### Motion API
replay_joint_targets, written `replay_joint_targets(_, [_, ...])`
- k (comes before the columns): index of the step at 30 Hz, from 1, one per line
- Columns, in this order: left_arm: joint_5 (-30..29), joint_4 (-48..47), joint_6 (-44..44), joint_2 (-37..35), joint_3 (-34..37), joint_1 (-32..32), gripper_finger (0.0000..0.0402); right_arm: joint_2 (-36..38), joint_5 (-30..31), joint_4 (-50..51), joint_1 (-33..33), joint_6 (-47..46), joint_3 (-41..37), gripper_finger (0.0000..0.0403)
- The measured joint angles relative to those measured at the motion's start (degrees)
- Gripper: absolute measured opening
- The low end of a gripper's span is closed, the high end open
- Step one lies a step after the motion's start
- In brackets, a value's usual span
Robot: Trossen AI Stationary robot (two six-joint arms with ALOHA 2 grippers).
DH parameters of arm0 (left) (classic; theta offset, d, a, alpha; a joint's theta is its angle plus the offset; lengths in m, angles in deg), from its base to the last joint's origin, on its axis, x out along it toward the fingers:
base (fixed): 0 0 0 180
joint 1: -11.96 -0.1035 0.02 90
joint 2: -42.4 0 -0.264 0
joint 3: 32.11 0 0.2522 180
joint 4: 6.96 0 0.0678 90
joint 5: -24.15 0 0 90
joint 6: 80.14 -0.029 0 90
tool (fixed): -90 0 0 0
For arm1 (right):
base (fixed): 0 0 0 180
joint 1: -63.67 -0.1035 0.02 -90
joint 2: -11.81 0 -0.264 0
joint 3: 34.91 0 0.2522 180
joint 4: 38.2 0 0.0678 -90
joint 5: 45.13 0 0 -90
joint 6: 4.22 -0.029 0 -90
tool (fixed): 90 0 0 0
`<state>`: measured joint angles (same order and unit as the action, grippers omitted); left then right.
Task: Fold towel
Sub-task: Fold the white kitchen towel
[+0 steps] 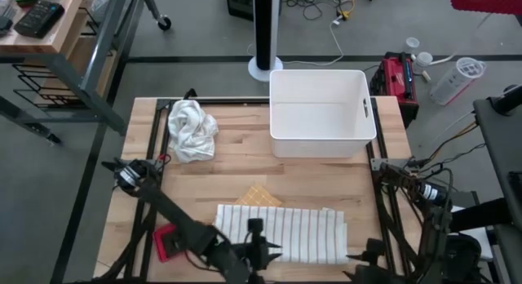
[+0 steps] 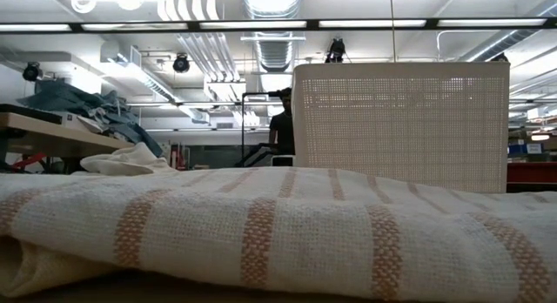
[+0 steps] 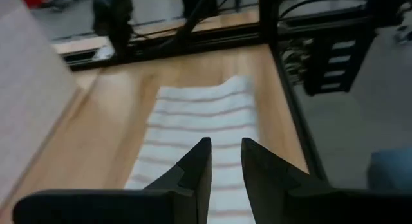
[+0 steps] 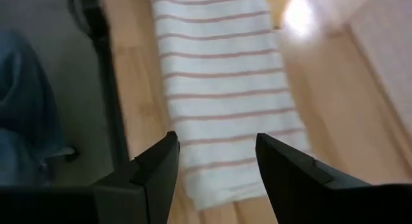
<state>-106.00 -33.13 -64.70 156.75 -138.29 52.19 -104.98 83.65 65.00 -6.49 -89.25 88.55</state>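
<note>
With the striped towel point(image 1: 281, 232) lying flat, the narrowly parted left gripper point(image 3: 225, 161) and half-open right gripper point(image 4: 217, 161), both empty, needed matching corner grips to fold squarely.

Workshop: exposed ceiling ducts point(image 2: 261, 33), workbench point(image 1: 49, 27)

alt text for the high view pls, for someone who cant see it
A folded striped towel lies near the front edge of a wooden table, with the left gripper over its front edge and the right gripper open at its right end. Behind sit a white bin and a crumpled white cloth.
</note>
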Motion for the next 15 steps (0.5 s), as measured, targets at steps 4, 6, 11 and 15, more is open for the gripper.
replay_joint_targets(4, [5.0, 3.4, -0.9, 1.3, 0.2, -2.7, 0.0075, 0.0, 2.1, 0.3, -0.9, -0.8, 0.1, 0.0199])
replay_joint_targets(6, [6.5, 5.3, -1.7, 2.5, 0.2, -3.4, 0.0075, 0.0, 1.0, 0.6, -1.0, -1.9, -0.9, 0.0199])
replay_joint_targets(11, [7.4, 8.4, -3.6, 5.6, 0.2, -4.8, 0.0075, -0.1, -1.6, 0.7, -1.0, -14.7, -5.0, 0.0199])
replay_joint_targets(15, [9.0, 11.7, -3.5, 9.2, 0.2, -6.4, 0.0081, -0.1, -4.4, 0.6, -1.0, -30.5, -5.8, 0.0199])
